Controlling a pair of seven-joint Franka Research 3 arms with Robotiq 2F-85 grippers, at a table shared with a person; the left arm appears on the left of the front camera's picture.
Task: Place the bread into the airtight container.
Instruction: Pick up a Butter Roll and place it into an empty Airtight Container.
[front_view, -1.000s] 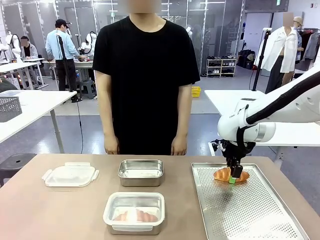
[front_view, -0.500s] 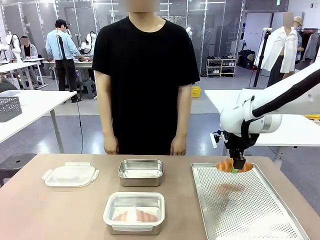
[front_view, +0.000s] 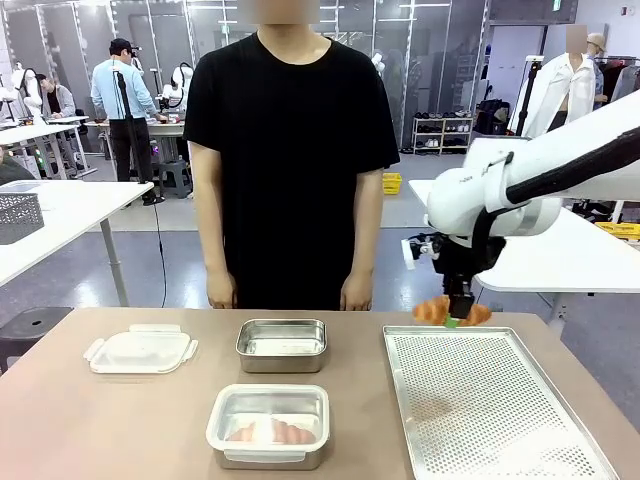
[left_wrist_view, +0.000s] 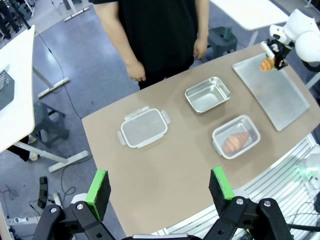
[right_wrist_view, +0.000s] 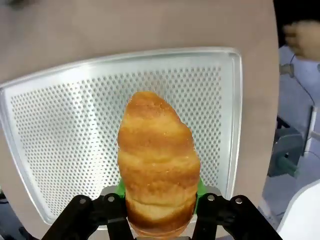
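A: What is found nearest on the surface (front_view: 100, 430)?

B: A white-rimmed container (front_view: 268, 425) is seen at the near middle, with a stored croissant (front_view: 275, 433) laid in it. Just behind it an empty steel container (front_view: 282, 344) is set, and a clip lid (front_view: 140, 349) is placed to that one's left.

A: And the bread to be moved?

B: The held croissant (front_view: 452, 311) is clamped across its middle by the right gripper (front_view: 458, 320) and kept in the air over the far edge of the perforated tray (front_view: 480, 420). Its long axis is laid crosswise to the fingers. Both containers are found to the robot's left of it, so a leftward carry is judged necessary. The left gripper (left_wrist_view: 159, 192) is held high, spread wide and empty.

A: How many of each are counted?

B: Two croissants, two containers, two lids and one tray are counted. One person (front_view: 290, 150) is seen at the far side.
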